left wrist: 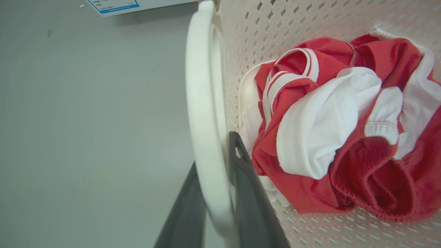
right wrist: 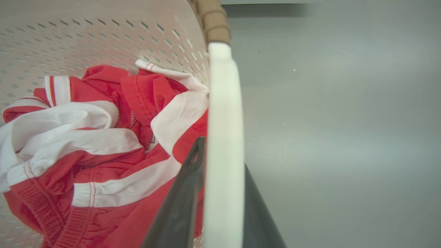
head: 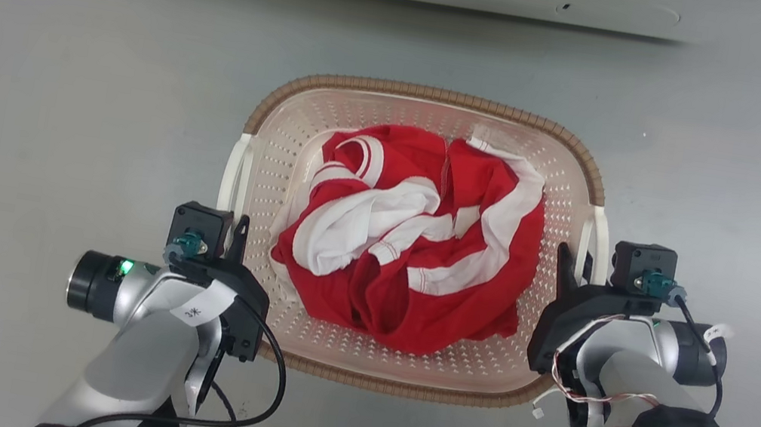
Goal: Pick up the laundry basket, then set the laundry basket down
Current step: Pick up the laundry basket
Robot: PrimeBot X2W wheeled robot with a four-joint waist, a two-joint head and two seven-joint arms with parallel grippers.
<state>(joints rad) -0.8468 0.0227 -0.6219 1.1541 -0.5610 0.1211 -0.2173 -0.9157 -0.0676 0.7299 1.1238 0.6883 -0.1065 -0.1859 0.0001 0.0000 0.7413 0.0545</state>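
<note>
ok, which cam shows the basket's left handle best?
Left wrist view: the left handle runs close and large between the left claw's two dark fingers. Head view shows it small at the laundry basket's side, near end behind the claw. Right wrist view shows the right handle in the right claw instead.

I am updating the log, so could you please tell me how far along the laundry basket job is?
Done: the left tool and right tool each clamp a white handle of the laundry basket, which holds red and white clothes. In hand: the lift; whether it has left the grey floor is unclear. Left: setting it down and letting go.
</note>
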